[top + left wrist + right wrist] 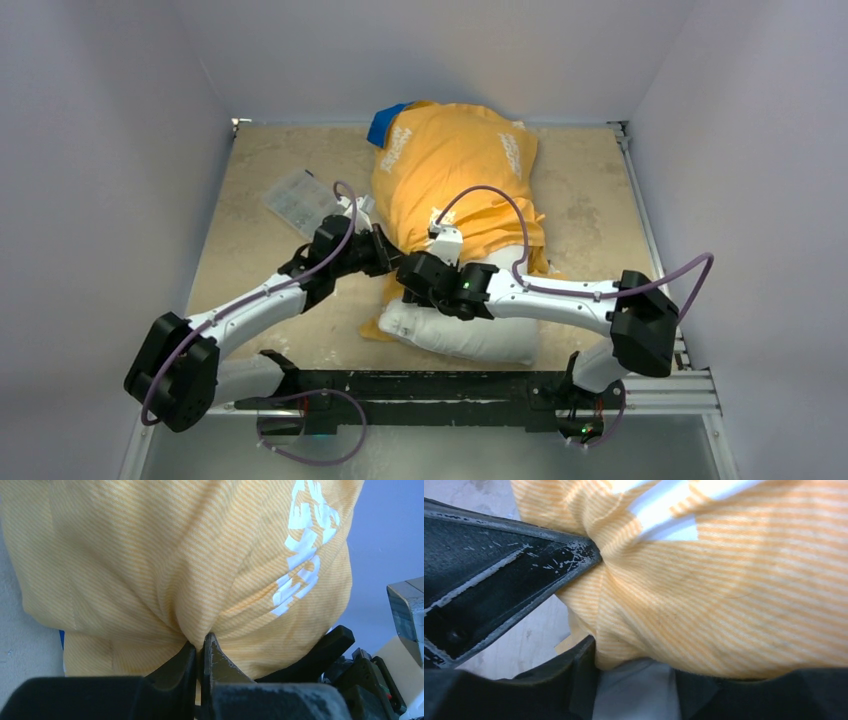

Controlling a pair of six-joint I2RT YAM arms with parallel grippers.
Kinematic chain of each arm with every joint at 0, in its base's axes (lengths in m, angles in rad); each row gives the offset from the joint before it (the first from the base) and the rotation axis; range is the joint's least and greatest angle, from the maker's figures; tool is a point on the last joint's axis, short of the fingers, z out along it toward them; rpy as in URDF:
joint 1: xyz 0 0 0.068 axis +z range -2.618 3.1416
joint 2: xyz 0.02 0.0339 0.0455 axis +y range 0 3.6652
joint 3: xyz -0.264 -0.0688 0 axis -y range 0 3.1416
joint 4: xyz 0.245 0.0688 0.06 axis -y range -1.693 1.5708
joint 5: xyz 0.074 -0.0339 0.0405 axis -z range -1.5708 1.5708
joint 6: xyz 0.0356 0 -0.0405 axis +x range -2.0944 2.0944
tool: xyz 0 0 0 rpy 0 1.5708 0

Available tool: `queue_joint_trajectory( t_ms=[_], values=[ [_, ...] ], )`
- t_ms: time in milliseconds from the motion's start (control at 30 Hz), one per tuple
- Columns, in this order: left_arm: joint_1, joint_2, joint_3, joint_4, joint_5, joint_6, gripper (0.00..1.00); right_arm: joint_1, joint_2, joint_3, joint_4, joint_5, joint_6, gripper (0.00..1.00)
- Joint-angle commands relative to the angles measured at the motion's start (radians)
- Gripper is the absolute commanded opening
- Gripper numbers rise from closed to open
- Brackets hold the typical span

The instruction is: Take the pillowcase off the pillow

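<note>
**Op:** Where's the pillow?

**Eng:** You've got the pillow (470, 335) lying lengthwise mid-table (590, 200), with only its near end bare and white.

**Op:** And the case?

**Eng:** The pillowcase (450, 170) covers the rest of the pillow, from about its near third up to the far end. The hem is bunched just above the bare part.

**Op:** Grippers?

**Eng:** Your left gripper (200, 647) is at the pillow's left flank, fingers pressed together on a pinched fold of orange cloth. Your right gripper (634, 672) is right beside it, jaws apart with the hem and a strip of pillow between them. The wrist view is too tight, so I can't tell if it's biting.

**Op:** Anything else?

**Eng:** There's a clear plastic box (298, 198) left of the pillow, apart from it, and a blue patch (385, 125) at the pillow's far-left corner.
</note>
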Motion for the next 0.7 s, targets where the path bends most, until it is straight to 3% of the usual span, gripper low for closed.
queue_joint_trajectory(
  t_ms=[0, 100, 200, 667],
  values=[
    [-0.003, 0.025, 0.057, -0.003, -0.041, 0.051, 0.0, -0.009, 0.051, -0.041, -0.208, 0.037, -0.032, 0.44],
    [0.0, 0.038, 0.105, -0.035, -0.075, 0.074, 0.0, -0.009, 0.029, -0.039, -0.205, 0.034, -0.038, 0.17],
    [0.007, 0.059, 0.154, -0.054, -0.1, 0.094, 0.0, -0.009, -0.006, -0.043, -0.206, 0.03, -0.044, 0.0],
    [0.199, 0.288, 0.529, -0.113, -0.199, 0.109, 0.0, -0.009, -0.311, -0.095, -0.151, -0.037, -0.1, 0.0]
  ],
)
